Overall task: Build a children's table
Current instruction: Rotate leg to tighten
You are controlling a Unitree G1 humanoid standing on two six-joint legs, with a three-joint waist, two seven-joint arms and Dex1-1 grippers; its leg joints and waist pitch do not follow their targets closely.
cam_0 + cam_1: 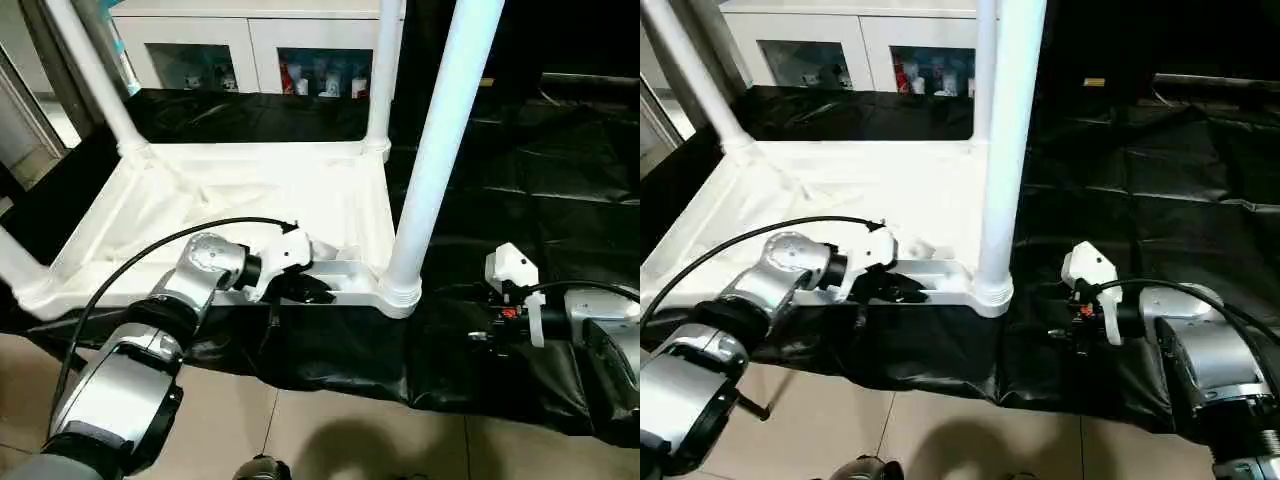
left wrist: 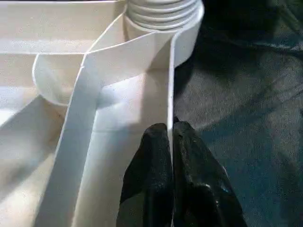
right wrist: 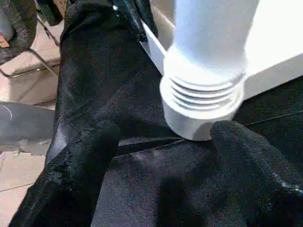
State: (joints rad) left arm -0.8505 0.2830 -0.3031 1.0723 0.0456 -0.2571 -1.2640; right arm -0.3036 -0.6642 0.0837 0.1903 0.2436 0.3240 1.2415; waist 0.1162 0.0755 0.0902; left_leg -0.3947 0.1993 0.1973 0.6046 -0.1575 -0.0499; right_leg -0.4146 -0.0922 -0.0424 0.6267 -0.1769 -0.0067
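The children's table (image 1: 250, 200) lies upside down on a black cloth, ribbed underside up. Its white legs stand in the corner sockets: the near right leg (image 1: 440, 140), the far right leg (image 1: 383, 70) and the far left leg (image 1: 95, 75). My left gripper (image 2: 170, 130) is at the near edge, shut on the table's thin rim wall (image 2: 169, 94) just left of the near right socket (image 2: 163, 14). My right gripper (image 3: 163, 132) is low on the cloth, right of that socket. It is open, its fingers short of the threaded collar (image 3: 203, 99), not touching it.
The black cloth (image 1: 540, 180) covers the low surface and hangs over its near edge above the tiled floor (image 1: 300, 430). A white glass-door cabinet (image 1: 250, 50) stands behind the table. A black cable (image 1: 130, 260) arches over my left forearm.
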